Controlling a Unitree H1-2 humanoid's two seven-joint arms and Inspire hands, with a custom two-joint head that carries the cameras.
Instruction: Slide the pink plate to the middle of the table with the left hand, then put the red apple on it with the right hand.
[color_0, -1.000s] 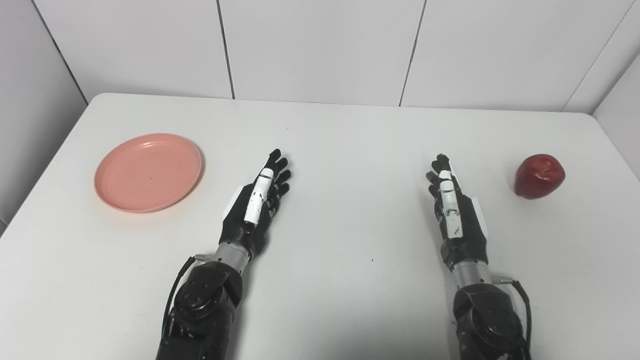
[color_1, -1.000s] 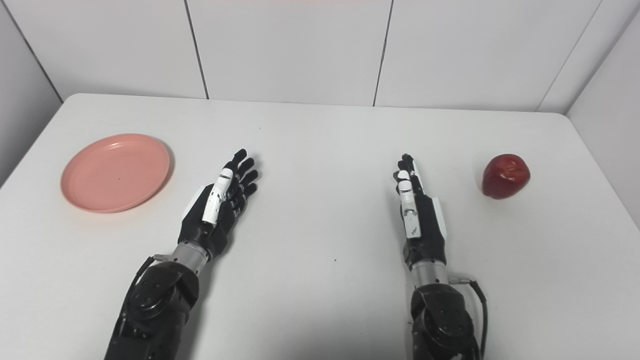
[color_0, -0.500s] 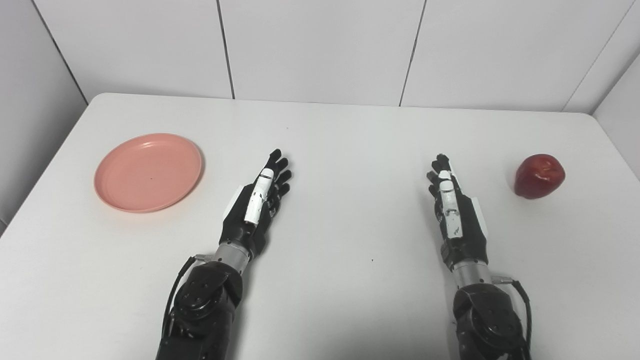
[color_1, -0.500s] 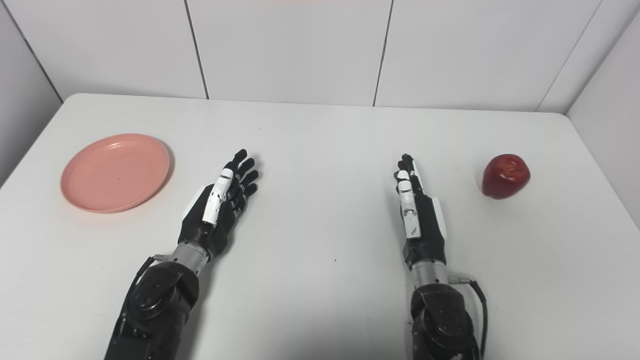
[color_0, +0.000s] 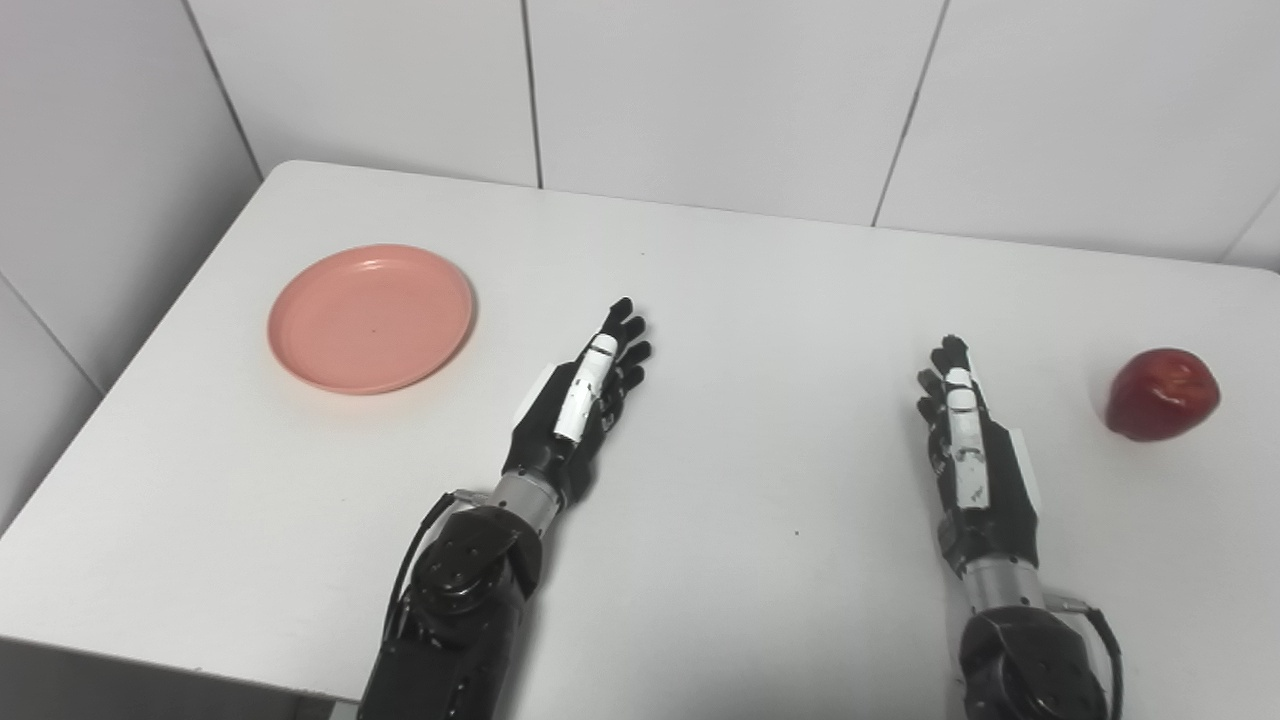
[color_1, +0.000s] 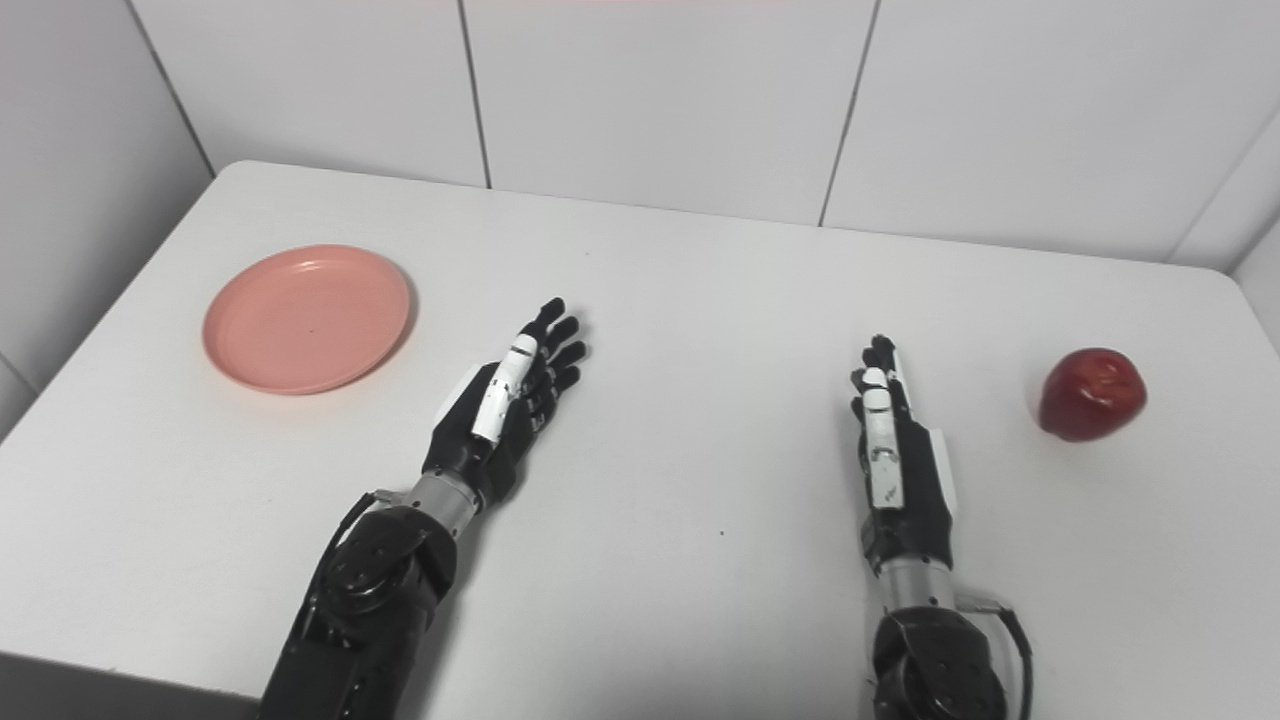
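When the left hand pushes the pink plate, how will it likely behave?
The pink plate looks shallow, rigid and flat-bottomed, so it should probably slide rather than tip. The table looks smooth, so it may glide easily. An off-centre push might spin it.

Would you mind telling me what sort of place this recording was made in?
Most likely a lab test station rather than a home: a bare white table enclosed by plain white panel walls, holding only a pink plate and a red apple.
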